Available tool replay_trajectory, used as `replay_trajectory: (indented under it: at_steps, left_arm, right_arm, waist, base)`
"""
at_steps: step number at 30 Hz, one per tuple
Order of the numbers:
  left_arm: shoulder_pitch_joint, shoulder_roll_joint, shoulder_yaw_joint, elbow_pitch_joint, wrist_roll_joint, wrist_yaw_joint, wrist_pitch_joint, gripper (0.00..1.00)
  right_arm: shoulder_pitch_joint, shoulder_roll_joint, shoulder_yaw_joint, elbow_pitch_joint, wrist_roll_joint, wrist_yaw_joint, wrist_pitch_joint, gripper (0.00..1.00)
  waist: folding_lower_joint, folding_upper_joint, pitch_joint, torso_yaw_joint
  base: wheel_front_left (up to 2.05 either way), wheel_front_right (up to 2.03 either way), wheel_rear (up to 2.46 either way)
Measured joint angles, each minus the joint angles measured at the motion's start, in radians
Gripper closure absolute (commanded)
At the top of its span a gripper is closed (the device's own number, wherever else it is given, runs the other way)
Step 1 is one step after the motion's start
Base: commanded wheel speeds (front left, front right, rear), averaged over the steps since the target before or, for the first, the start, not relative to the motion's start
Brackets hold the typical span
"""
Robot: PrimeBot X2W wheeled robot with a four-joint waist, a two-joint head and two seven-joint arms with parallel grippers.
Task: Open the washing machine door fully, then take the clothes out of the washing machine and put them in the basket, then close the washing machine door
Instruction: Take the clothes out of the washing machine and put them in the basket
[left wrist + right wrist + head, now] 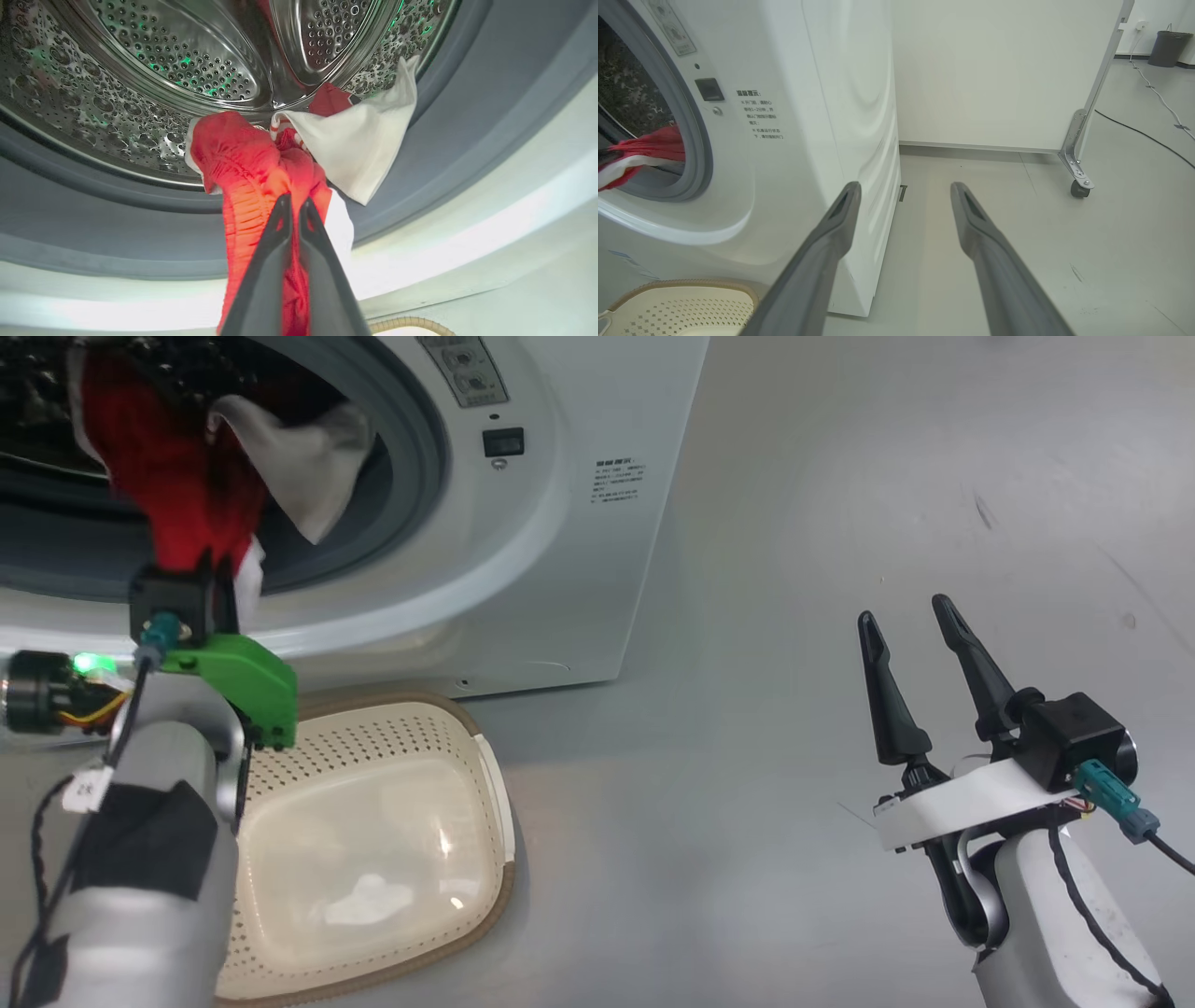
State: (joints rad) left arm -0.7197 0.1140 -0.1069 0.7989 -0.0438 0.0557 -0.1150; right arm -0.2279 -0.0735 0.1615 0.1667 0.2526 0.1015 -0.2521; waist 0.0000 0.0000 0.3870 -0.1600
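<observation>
White washing machine point(579, 523) sits ahead of and around the left end effector point(295, 203), mouth uncovered, with the perforated steel drum point(177, 70) beyond the fingertips and the grey seal point(93, 224) ringing them. The machine's side panel stands just left of the right end effector point(903, 609). Grey floor point(840, 476) lies under and ahead of the right end effector, and a white partition panel point(994, 70) on a caster point(1078, 189) is well ahead of it. Cream basket point(401, 747) is on the floor directly below the left end effector, just beside the machine's base and partly under the left forearm, well apart from the right end effector. Red clothes point(243, 154) with white trim hang out of the drum over the seal lip, reaching down to the left fingers; a white piece spreads to the right of the fingertips in the left wrist view. Left end effector is closed tight, pinching the red fabric between its fingers. Right end effector has its jaws spread wide with nothing between them, hovering over bare floor with fingers pointing past the machine's corner.
</observation>
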Motion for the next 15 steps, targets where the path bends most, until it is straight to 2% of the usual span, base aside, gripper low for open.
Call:
replay_trajectory:
  at_steps: [7,15]
  left_arm:
    - [0.111,-0.038,0.003,-0.003,-0.036,-0.02,-0.117,1.0]
    - [0.202,-0.055,0.007,-0.062,-0.065,-0.039,-0.134,1.0]
  right_arm:
    - [0.053,-0.005,-0.015,0.007,-0.003,-0.007,0.0,0.0]
    - [0.107,-0.006,-0.028,0.007,-0.005,-0.017,0.0,0.0]
  waist:
    - [0.0,0.0,-0.103,0.046]
    - [0.0,0.0,-0.191,0.091]
  base:
    - [0.0,0.0,0.0]
    - [0.0,0.0,0.0]
